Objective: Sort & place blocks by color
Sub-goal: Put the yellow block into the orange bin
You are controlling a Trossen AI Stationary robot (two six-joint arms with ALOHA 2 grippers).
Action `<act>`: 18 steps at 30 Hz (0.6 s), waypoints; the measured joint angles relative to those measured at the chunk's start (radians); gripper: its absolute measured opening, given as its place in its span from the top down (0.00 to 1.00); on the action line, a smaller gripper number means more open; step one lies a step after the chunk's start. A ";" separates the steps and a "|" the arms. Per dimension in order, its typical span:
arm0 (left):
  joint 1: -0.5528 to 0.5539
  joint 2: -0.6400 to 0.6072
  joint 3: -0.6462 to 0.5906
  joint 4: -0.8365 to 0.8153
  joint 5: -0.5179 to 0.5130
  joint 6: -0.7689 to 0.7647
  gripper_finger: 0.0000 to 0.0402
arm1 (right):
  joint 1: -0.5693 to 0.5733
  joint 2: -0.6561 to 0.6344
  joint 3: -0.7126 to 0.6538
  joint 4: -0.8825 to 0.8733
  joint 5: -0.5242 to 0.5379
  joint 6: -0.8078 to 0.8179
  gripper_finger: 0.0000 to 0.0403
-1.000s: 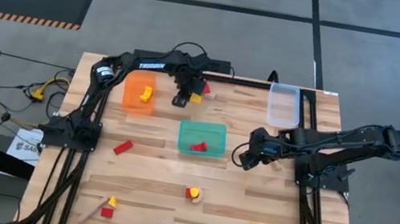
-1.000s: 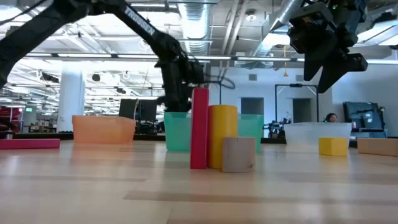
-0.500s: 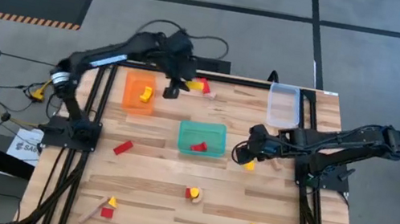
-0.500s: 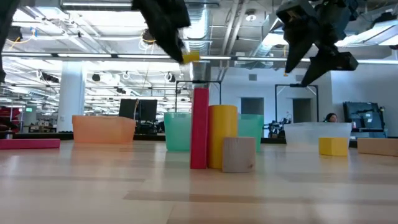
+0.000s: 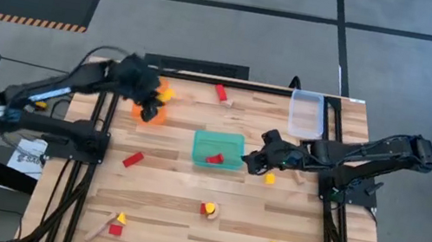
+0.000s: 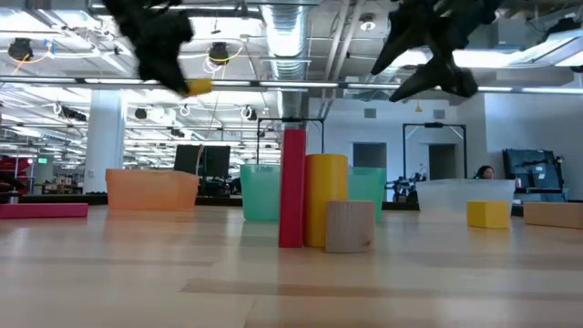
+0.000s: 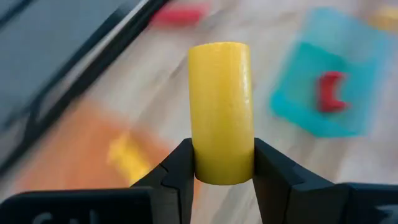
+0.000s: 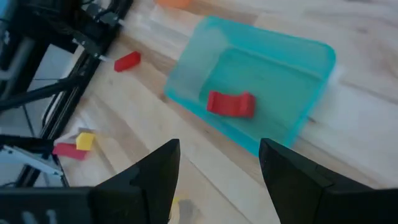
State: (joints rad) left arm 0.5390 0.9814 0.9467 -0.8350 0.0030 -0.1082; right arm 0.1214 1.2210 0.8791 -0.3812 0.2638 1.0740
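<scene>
We have the yellow cylinder block point(image 7: 221, 112) pinched near its lower end between the left gripper's point(image 7: 222, 163) two fingers, held in the air above the orange tray point(image 5: 150, 108), where another yellow block point(image 7: 129, 154) already lies. We judge the cylinder light and rigid, with a smooth painted side that could roll or slip out of a loose pinch; gripping across its round side low down, as we do now, looks sound.

Beside the orange tray sits the teal tray point(image 5: 218, 149) with a red arch block point(image 8: 231, 103) in it. Our right gripper point(image 5: 252, 160) hangs just off the teal tray's far side from the orange one, jaws spread and holding nothing, with a small yellow block point(image 5: 269, 179) on the table next to it.

The orange tray stands close to the table's left edge, so we see little margin there. Between the two trays the wood is bare. A red bar point(image 5: 133, 159) and more blocks lie well away toward the near edge.
</scene>
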 joint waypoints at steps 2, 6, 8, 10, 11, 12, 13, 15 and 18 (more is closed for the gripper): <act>-0.009 -0.081 -0.093 0.002 -0.097 -0.205 0.76 | -0.021 0.007 -0.001 0.018 -0.001 -0.057 0.40; -0.003 -0.190 -0.248 0.045 -0.245 -0.513 0.76 | -0.087 0.005 -0.001 0.027 -0.001 -0.143 0.40; 0.025 -0.199 -0.299 0.094 -0.295 -0.617 0.76 | -0.126 0.005 -0.001 0.028 -0.010 -0.173 0.40; 0.074 -0.178 -0.337 0.128 -0.275 -0.698 0.76 | -0.165 0.005 -0.001 0.029 -0.036 -0.200 0.40; 0.097 -0.159 -0.351 0.158 -0.241 -0.711 0.76 | -0.183 0.005 -0.001 0.027 -0.052 -0.213 0.40; 0.119 -0.133 -0.358 0.185 -0.199 -0.714 0.76 | -0.198 0.005 -0.001 0.027 -0.065 -0.225 0.40; 0.141 -0.102 -0.359 0.201 -0.163 -0.714 0.76 | -0.212 0.005 -0.001 0.029 -0.077 -0.236 0.40; 0.181 -0.038 -0.354 0.206 -0.123 -0.697 0.76 | -0.229 0.005 -0.001 0.028 -0.099 -0.257 0.40; 0.230 0.049 -0.322 0.210 -0.093 -0.642 0.72 | -0.236 0.005 -0.001 0.027 -0.123 -0.296 0.40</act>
State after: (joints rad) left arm 0.7695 1.0305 0.6249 -0.6248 -0.0903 -0.7500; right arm -0.1146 1.2259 0.8780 -0.3546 0.1411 0.7780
